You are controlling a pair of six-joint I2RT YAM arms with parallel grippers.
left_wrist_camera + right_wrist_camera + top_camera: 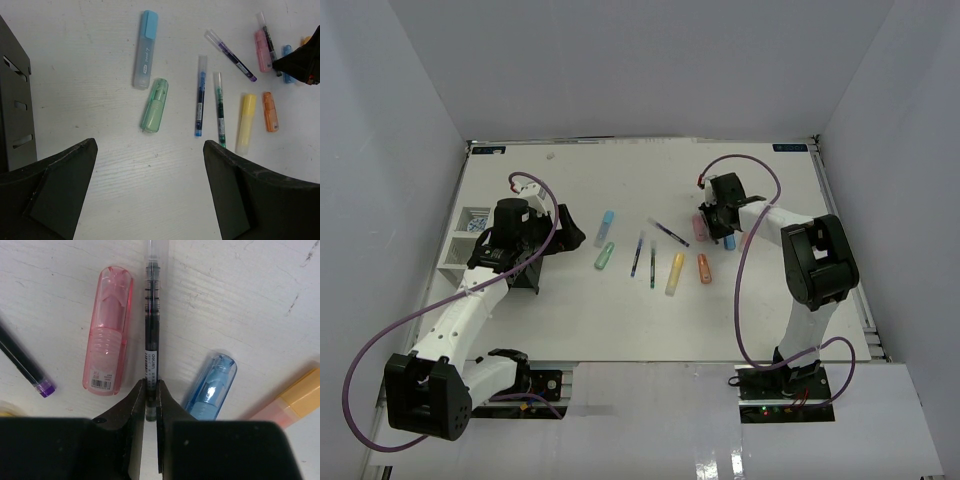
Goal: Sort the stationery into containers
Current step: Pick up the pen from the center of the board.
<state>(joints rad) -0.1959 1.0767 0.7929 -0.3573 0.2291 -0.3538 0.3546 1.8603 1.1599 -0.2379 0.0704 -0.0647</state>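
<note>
White table: 4 pens; R claw pinching black pen.

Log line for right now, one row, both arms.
left gripper: open, empty, beside organizer | right gripper: shut on dark pen between pink marker and blue marker | phase: gripping pen

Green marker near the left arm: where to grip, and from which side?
Take the green marker mid-barrel from straight above, jaws across its narrow width. It lies flat, with bare table along both long sides there. The blue marker crowds its far end. The open left gripper sits nearest.
</note>
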